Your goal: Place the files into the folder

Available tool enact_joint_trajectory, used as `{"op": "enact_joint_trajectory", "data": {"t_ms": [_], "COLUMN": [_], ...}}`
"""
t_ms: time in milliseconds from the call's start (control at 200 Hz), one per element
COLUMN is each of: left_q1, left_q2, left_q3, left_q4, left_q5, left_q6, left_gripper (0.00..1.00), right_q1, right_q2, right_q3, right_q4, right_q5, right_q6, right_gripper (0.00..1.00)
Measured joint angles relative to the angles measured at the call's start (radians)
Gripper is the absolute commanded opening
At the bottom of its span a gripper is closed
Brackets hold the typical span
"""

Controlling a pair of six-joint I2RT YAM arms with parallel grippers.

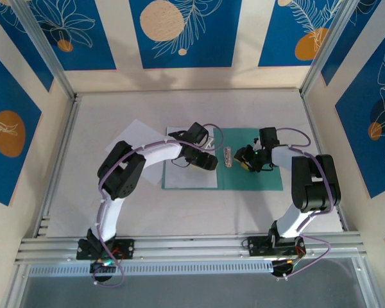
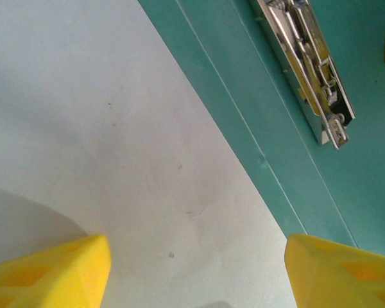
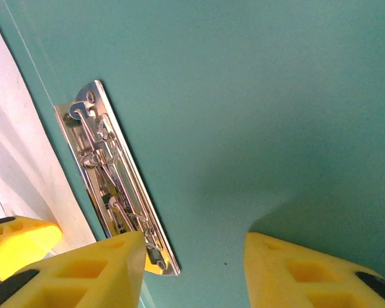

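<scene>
Fully open teal folder (image 1: 263,179), silver clip (image 1: 227,156)

The far strip of the desk (image 1: 179,109) lies bare from side to side, and so does the near strip between the two arm bases. The middle is crowded. The left pincer (image 1: 210,162) and the right pincer (image 1: 245,160) hang close together over the open folder (image 1: 263,178), with the metal clip (image 1: 227,156) in the narrow gap between them. The left arm (image 1: 122,170) arches over the paper sheet (image 1: 189,179) on the folder's left leaf and a second sheet (image 1: 135,131) toward the desk's left edge. Panel walls (image 1: 179,74) close off the left, far and right edges.
</scene>
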Motion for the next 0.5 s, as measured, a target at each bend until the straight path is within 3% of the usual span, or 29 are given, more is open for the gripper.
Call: {"op": "enact_joint_trajectory", "data": {"t_ms": [500], "left_q1": [-0.008], "left_q2": [0.0], "left_q3": [0.023], "left_q4": [-0.057], "left_q5": [-0.044], "left_q6": [0.018], "left_gripper": [0.74], "right_q1": [0.012], "right_q2": [0.0], "right_q3": [0.0], "right_q4": [-0.003], "right_q5": [0.007], "right_q6": [0.0], "right_gripper": [0.46]}}
